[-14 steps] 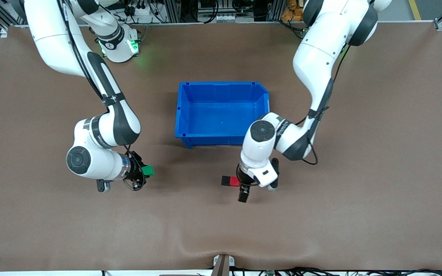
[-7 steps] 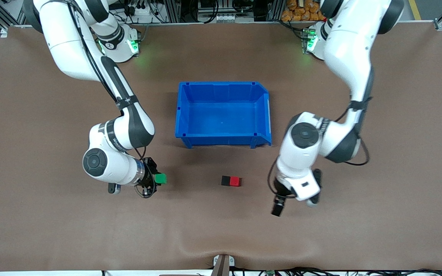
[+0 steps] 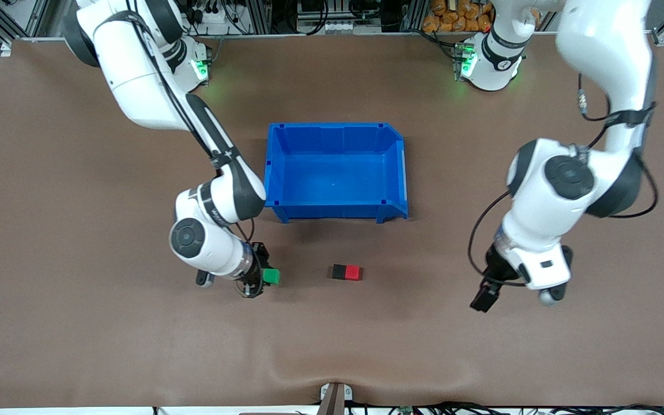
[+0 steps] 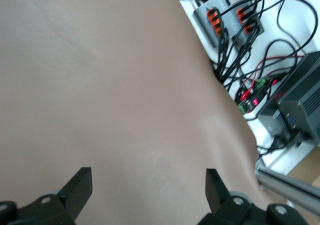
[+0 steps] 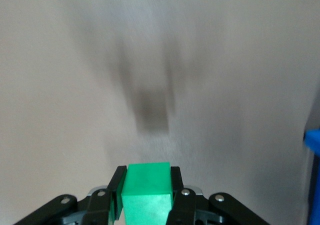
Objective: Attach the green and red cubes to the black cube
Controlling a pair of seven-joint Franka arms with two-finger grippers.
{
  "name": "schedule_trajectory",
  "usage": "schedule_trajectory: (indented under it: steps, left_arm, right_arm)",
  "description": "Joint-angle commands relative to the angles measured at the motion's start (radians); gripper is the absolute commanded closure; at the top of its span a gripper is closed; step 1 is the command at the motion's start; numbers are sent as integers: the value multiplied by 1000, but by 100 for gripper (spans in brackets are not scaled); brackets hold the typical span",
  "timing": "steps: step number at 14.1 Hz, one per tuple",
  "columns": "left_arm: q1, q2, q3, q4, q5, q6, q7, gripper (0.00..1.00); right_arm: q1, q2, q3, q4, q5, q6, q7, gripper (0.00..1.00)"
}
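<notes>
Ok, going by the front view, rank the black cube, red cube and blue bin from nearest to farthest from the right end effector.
1. Black cube, joined to the red one, on the side toward the right end effector, which grips the green cube.
2. Red cube, on the black cube's left-arm side.
3. Blue bin, farther from the camera.

Both arms are glossy white with dark grey joints, black cables along them, black fingers (image 4: 80, 187), green lights at their bases.

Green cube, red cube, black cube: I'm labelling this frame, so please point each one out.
green cube (image 3: 271, 276): front view, its top face, in the right gripper.
red cube (image 3: 353, 272): front view, its top face.
black cube (image 3: 339, 271): front view, its top face, touching the red one.
</notes>
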Motion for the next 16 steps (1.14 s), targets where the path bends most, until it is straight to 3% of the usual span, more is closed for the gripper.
schedule_trajectory:
  steps: [1, 4, 11, 12, 14, 16]
  left_arm:
    - [173, -159, -157, -203, -12, 11, 61, 0]
    - [265, -250, -252, -297, -12, 14, 70, 0]
    - [293, -318, -242, -311, -20, -7, 240, 0]
    - [278, -327, -204, -311, -29, -32, 279, 0]
    - [151, -359, -57, -311, -103, -62, 372, 0]
    - [98, -391, 16, -309, -150, -142, 482, 0]
  right_arm:
    - [36, 69, -9, 83, 21, 24, 86, 100]
    - [60, 81, 4, 83, 21, 50, 119, 100]
    - [108, 114, 28, 84, 19, 130, 200, 100]
    - [115, 121, 28, 90, 19, 136, 208, 100]
    - [122, 137, 28, 112, 19, 134, 226, 100]
    - [128, 146, 28, 120, 19, 145, 225, 100]
